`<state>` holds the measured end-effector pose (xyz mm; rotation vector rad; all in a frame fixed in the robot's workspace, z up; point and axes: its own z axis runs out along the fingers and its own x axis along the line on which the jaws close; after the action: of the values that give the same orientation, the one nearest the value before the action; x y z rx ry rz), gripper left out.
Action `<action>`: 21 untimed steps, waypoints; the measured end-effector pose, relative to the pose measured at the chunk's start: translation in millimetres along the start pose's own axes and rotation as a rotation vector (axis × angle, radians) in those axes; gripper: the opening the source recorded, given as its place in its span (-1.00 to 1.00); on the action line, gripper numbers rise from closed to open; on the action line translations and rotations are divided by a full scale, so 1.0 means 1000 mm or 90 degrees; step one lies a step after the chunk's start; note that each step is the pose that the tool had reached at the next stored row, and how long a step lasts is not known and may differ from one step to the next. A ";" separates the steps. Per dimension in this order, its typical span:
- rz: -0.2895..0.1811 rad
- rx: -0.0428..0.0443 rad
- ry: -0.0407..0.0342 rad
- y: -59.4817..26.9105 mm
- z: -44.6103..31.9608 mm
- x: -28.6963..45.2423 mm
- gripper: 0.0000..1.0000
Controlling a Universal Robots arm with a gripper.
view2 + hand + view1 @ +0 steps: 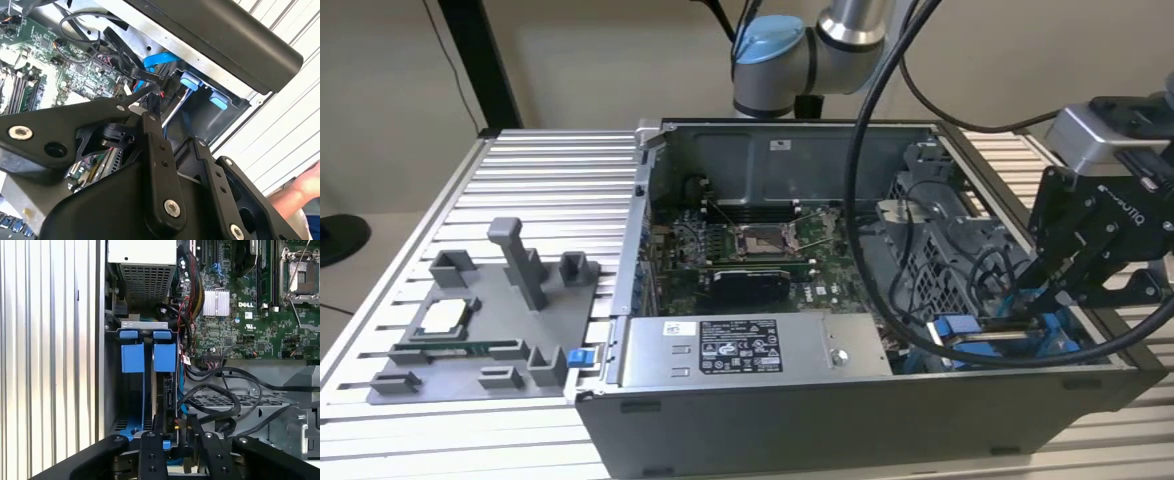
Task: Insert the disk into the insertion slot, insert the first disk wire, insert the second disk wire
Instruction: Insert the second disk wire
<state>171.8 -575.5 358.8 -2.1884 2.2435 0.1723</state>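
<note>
Where the open computer case (854, 425) reaches the lower right of the exterior view, the gripper (1051, 292) hangs down into the corner drive bay; it is open. The disk (165, 359) stands on edge in its slot just beside the gripper, and black cables (220, 390) loop nearby.

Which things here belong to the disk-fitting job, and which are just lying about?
Job in hand: disk in its blue frame; black wires beside it; pincer.
Lying about: grey power-supply box; grey parts tray on the exterior view's left.
</note>
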 end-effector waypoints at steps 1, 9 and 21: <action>0.000 0.0000 0.0001 0.0000 0.0000 0.0000 1.00; 0.000 0.0001 0.0022 -0.0001 0.0000 0.0000 1.00; 0.000 0.0001 0.0027 0.0003 -0.0046 -0.0004 1.00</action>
<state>171.9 -575.5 363.4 -2.1905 2.2459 0.1678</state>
